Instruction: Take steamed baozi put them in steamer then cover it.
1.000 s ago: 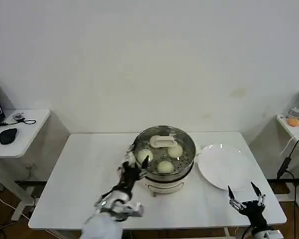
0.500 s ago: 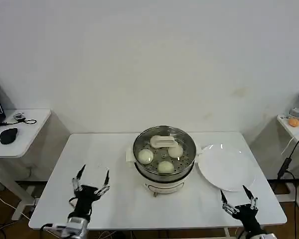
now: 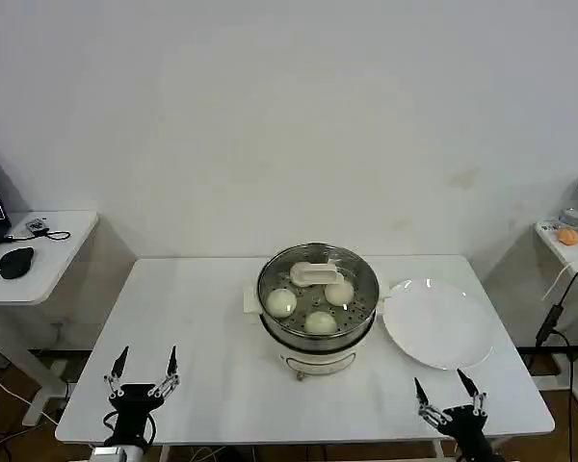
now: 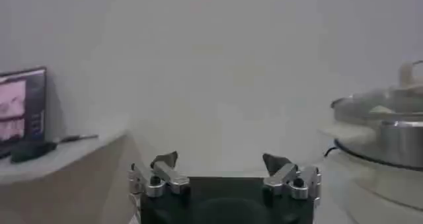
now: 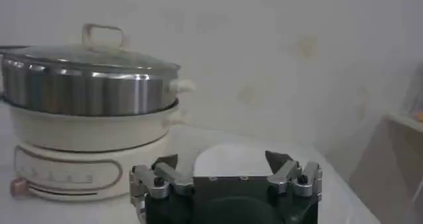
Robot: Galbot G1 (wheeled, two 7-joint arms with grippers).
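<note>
Both hands have drawn back to the table's [image 3: 202,318] near edge, left hand [image 3: 142,381] and right hand [image 3: 448,400] spread wide, empty. The steamer [image 3: 318,306] sits mid-table, cover [image 3: 317,281] on, three baozi [image 3: 320,321] visible through the glass.

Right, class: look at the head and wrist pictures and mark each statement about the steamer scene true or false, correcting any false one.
1. The clear glass cover sits on the shiny steel steamer pot. True.
2. The round white baozi buns lie on the flat white plate. False: three are visible inside the steamer, and the plate is bare.
3. The left end effector grips the cover's handle. False: it hangs open near the white table's front edge.
4. The right end effector is open, near the table's front edge. True.
</note>
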